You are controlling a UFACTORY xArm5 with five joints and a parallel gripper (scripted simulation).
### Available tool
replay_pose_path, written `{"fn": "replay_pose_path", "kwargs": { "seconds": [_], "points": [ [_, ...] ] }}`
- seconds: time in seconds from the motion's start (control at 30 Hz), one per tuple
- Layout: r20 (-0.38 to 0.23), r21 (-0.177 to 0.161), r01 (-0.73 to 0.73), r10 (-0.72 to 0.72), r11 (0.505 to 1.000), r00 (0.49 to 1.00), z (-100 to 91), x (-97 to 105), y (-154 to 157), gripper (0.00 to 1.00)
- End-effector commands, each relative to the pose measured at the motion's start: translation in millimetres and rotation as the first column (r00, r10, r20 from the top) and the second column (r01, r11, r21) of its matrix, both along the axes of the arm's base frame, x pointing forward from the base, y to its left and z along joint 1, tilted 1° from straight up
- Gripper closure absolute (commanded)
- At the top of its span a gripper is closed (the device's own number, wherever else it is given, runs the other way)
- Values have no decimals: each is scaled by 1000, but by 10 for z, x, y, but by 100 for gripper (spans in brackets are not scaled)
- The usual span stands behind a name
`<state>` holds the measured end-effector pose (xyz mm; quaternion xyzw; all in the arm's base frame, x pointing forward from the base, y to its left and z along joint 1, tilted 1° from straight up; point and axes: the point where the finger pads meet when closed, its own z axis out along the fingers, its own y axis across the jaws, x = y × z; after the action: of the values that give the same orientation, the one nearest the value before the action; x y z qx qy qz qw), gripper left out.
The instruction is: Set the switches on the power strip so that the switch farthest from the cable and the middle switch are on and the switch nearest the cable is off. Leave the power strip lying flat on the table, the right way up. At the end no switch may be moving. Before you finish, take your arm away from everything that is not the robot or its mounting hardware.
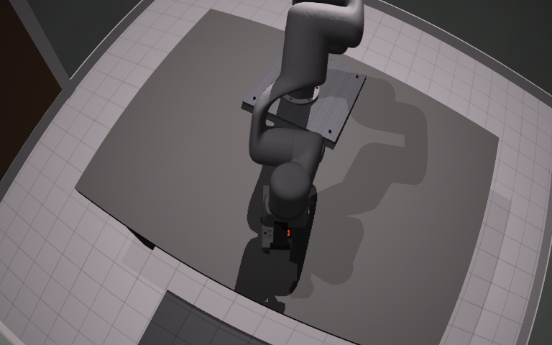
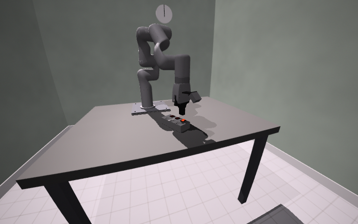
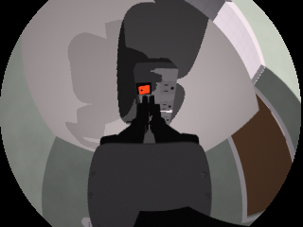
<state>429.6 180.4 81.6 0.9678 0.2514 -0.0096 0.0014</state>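
A grey power strip [image 2: 176, 126] [image 1: 266, 236] [image 3: 167, 93] lies flat on the table [image 2: 105, 142], right way up, close in front of the arm's base. It has three rocker switches in a row. The end switch [image 2: 182, 120] [image 3: 144, 89] [image 1: 288, 232] nearest the exterior camera glows bright orange. The middle switch [image 2: 177, 118] and the far switch [image 2: 172, 115] look dark red. I see no cable. My gripper [image 2: 182, 112] [image 3: 149, 102] is shut and empty. It points straight down, a little above the strip, just beside the lit switch. In the top view the arm hides most of the strip.
The arm's grey base plate [image 1: 343, 101] [image 2: 137, 108] is bolted to the table behind the strip. The table's front edge [image 1: 182, 260] runs close to the strip. A camera block [image 2: 196, 96] juts from the wrist.
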Motion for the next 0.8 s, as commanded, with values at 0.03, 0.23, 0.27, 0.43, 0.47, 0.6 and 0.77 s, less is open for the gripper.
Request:
{"fn": "replay_pose_path", "kwargs": {
  "seconds": [0.03, 0.23, 0.27, 0.43, 0.47, 0.6, 0.77],
  "points": [
    [4, 2, 0, 0, 1000, 1000, 17, 8, 3, 100],
    [4, 2, 0, 0, 1000, 1000, 152, -353, -199, 100],
    [4, 2, 0, 0, 1000, 1000, 159, -380, -213, 100],
    [4, 2, 0, 0, 1000, 1000, 160, -385, -215, 100],
    [4, 2, 0, 0, 1000, 1000, 160, -385, -215, 100],
    [4, 2, 0, 0, 1000, 1000, 160, -385, -215, 100],
    [4, 2, 0, 0, 1000, 1000, 160, -385, -215, 100]
  ]
}}
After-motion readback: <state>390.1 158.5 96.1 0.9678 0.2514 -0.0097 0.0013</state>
